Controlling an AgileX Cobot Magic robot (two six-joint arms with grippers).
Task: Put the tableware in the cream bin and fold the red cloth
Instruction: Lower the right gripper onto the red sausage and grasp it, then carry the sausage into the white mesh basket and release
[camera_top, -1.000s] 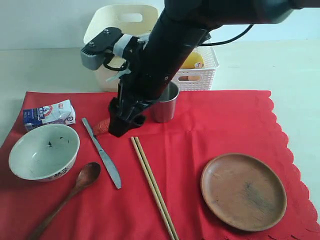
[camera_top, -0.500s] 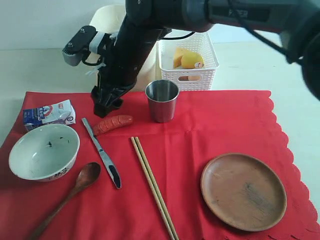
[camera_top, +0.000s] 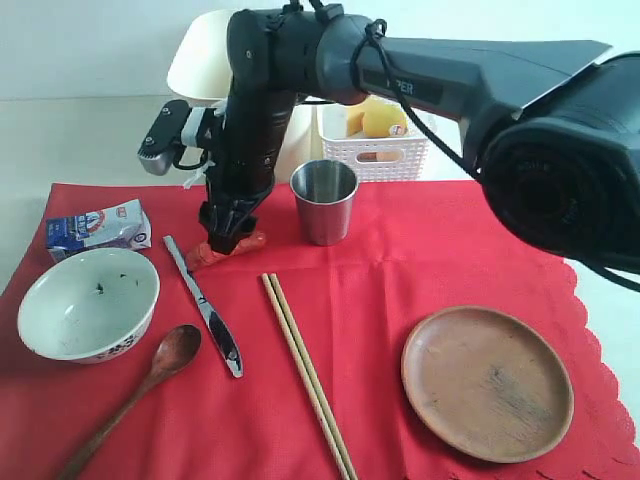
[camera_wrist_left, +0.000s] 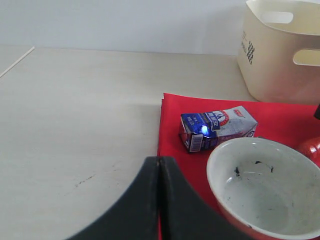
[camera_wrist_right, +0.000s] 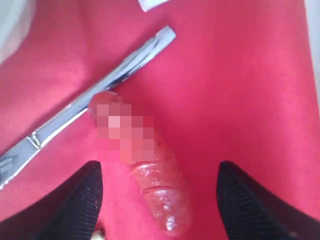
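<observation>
Our right hand (camera_top: 226, 238) hangs wide open over the sausage (camera_wrist_right: 162, 195), a finger on either side of it, gripping nothing. Our left hand (camera_wrist_left: 159, 200) is closed tight and empty, near the bowl (camera_top: 88, 303). The bowl, knife (camera_top: 205, 305), spoon (camera_top: 150, 380), chopsticks (camera_top: 305, 370), steel cup (camera_top: 324, 200) and plate (camera_top: 487, 382) all lie on the red cloth (camera_top: 430, 260), which is spread flat on the surface (camera_top: 80, 140). The cream bin (camera_top: 200, 65) stands behind the cloth.
</observation>
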